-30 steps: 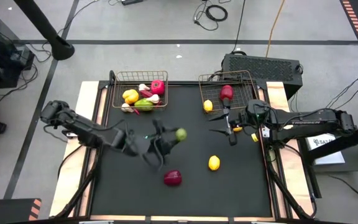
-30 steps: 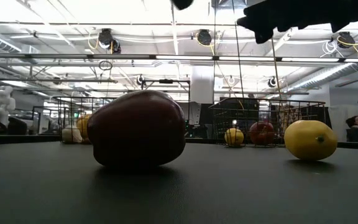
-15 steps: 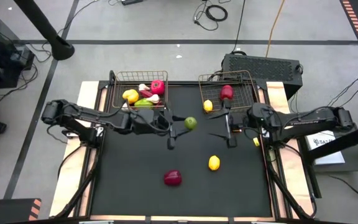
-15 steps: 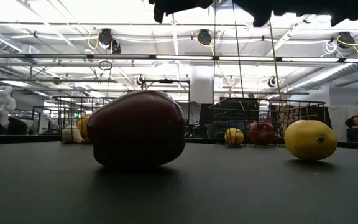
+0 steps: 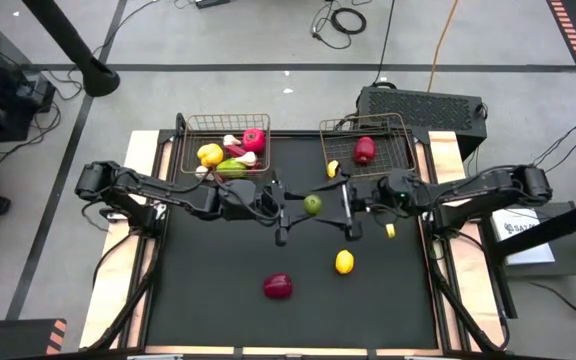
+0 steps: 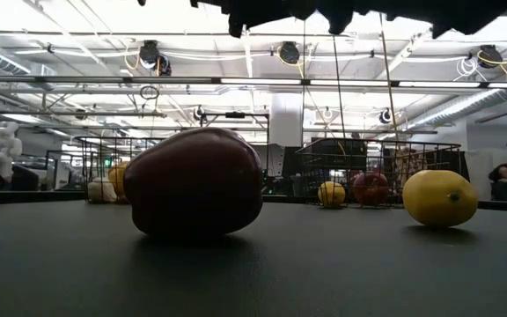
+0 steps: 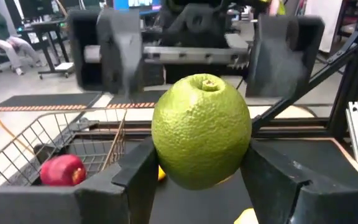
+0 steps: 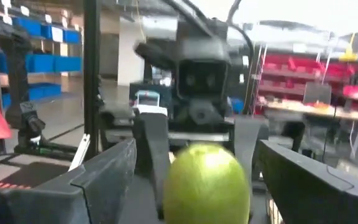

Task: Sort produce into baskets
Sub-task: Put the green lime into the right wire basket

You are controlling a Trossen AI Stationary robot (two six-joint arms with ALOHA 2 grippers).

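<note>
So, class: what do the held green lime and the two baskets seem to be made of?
Lime: probably moulded plastic or foam, matte, with evenly pebbled skin. Left basket and right basket: thin metal wire, bronze-toned, open mesh that you can see through.

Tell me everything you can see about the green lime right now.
The green lime is round, with a pebbled bright green rind and a small stem dimple pointing up. The left gripper holds it by its sides, raised over the middle of the black table, between the two baskets. The right gripper faces it with fingers spread wide on either side, not touching it. It looks like a handover between the arms.
</note>
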